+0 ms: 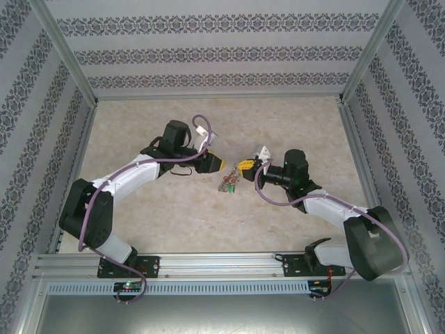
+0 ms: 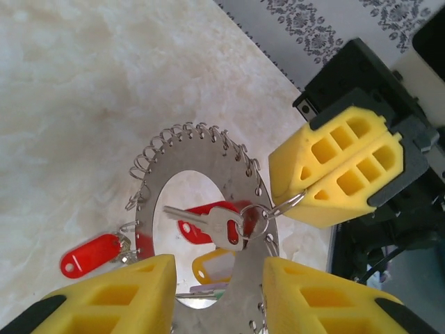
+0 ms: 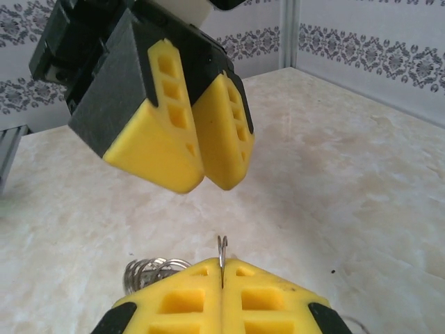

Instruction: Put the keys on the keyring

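Grey flat keyring point(image 2: 198, 156) between open jaws of left pincer point(image 2: 219, 278); right pincer point(image 2: 300, 197) pinches a silvery wire link point(image 2: 286, 205)

Pale marbled tabletop point(image 1: 208, 223), floral-striped wallpaper walls point(image 1: 215, 49), aluminium corner posts point(image 1: 62, 49), soft even light

Table point(image 1: 208, 229): beige marbled top, alu rails point(image 1: 73, 167) along left, right & far edges, patterned walls point(image 1: 208, 52) beyond. The keyring point(image 1: 228, 182) w/ keys point(image 2: 90, 254) is approx mid-table; can't tell if it touches the top.
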Available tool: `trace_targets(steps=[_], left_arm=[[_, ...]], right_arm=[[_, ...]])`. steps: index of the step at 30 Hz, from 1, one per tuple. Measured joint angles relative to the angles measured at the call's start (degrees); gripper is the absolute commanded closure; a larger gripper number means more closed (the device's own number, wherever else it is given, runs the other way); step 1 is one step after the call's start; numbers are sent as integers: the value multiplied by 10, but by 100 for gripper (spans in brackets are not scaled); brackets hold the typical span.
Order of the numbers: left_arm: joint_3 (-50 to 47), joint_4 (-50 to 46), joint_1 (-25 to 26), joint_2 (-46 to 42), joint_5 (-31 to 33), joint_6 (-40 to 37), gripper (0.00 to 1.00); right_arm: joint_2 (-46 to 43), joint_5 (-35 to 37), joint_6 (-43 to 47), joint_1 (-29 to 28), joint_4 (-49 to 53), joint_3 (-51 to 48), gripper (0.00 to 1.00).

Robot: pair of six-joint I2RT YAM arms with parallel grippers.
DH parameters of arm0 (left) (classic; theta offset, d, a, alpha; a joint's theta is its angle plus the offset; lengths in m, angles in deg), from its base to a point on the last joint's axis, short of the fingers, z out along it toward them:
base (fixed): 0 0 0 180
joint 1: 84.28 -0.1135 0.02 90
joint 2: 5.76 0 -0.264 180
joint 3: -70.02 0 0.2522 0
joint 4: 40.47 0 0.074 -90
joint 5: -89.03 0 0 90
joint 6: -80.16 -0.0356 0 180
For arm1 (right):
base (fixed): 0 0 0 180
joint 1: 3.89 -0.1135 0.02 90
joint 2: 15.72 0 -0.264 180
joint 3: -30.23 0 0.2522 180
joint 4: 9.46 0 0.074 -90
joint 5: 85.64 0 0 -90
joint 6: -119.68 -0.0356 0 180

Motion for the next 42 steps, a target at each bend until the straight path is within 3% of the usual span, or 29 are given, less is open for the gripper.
trace_targets(steps=[9, 22, 30, 35, 40, 42], left_arm=[[-37, 56, 16, -27, -56, -159, 62], [12, -23, 36, -1, -70, -307, 65], [19, -47, 43, 11, -59, -341, 77], [19, -48, 43, 11, -43, -350, 99], [19, -52, 44, 11, -36, -355, 100], [19, -57, 45, 10, -30, -357, 100]], right_arm=[[17, -38, 2, 0, 0, 6, 100], [22, -87, 17, 0, 14, 23, 100], [26, -102, 20, 0, 20, 26, 100], [26, -108, 22, 0, 24, 26, 100], [26, -108, 36, -2, 50, 33, 100], [26, -104, 49, -6, 70, 40, 92]])
